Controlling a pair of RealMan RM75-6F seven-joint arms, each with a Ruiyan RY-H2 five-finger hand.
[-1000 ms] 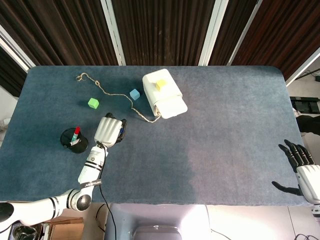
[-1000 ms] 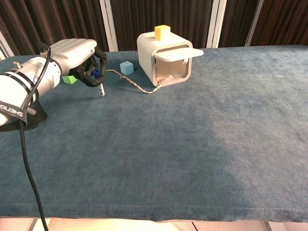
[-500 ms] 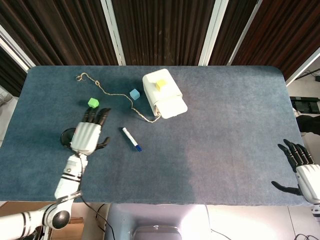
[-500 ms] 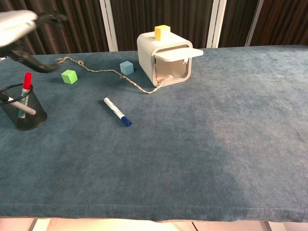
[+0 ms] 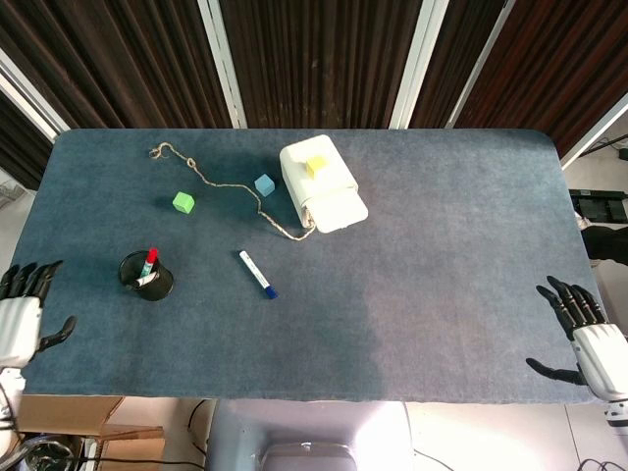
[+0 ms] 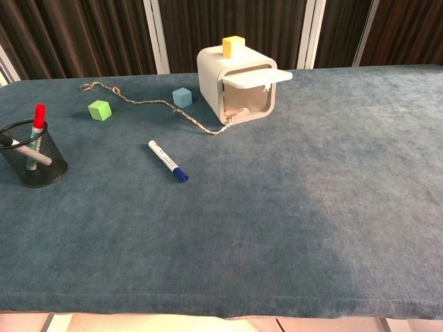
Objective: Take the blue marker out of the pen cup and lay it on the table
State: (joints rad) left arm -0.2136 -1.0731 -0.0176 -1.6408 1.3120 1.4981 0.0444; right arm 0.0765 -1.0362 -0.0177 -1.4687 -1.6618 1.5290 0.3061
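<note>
The blue marker (image 5: 258, 274), white with a blue cap, lies flat on the table (image 5: 422, 226), also seen as the blue marker (image 6: 167, 161) in the chest view. The black mesh pen cup (image 5: 146, 276) stands to its left with a red-capped marker inside; the pen cup (image 6: 30, 155) shows at the chest view's left edge. My left hand (image 5: 22, 317) is over the table's left front corner, fingers spread, holding nothing. My right hand (image 5: 583, 335) hangs off the right front corner, fingers apart and empty. Neither hand shows in the chest view.
A white box (image 5: 323, 184) with a yellow cube (image 5: 315, 167) on top stands mid-table, its flap open toward the front. A rope (image 5: 211, 182) trails from it to the back left. A green cube (image 5: 183, 202) and a light blue cube (image 5: 263, 184) lie near the rope.
My left hand let go of the blue marker, which now lies on the table, and has drawn back from the cup area to the table's left front corner. The right hand barely shifted.
</note>
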